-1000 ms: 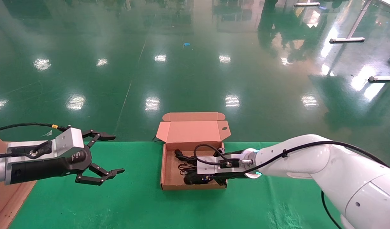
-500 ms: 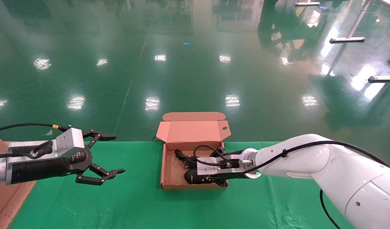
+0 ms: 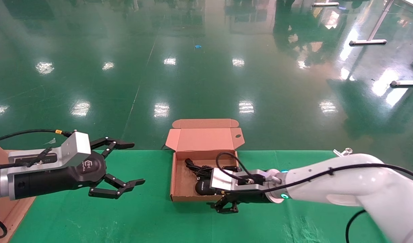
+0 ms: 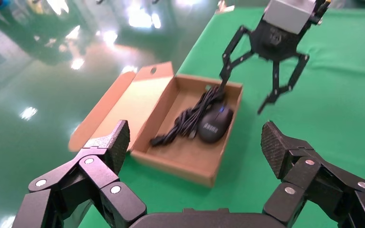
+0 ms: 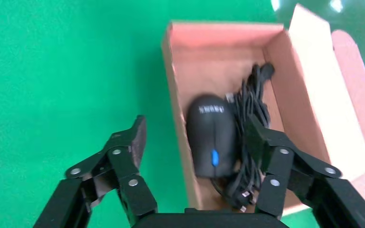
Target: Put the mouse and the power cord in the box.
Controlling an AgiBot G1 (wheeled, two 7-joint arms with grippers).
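On green tabletop (image 3: 125, 219), open box (image 3: 179, 182); beyond, glossy green floor (image 3: 206, 67)

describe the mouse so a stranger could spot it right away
On the green table sits an open brown cardboard box. Inside, by its near wall, lies the small black oval mouse, smooth with a blue mark, unlike the bunched thin black power cord beside it.

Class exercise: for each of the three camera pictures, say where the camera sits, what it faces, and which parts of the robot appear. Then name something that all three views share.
Head view: high on the robot, facing forward and down at the table; both arms show, left tool open, right tool open.
Left wrist view: on the left arm, facing the box; its own fingers frame the right tool beyond.
Right wrist view: above the box's front edge, looking down past its own open fingers.
Shared: the mouse beside the power cord in the box.
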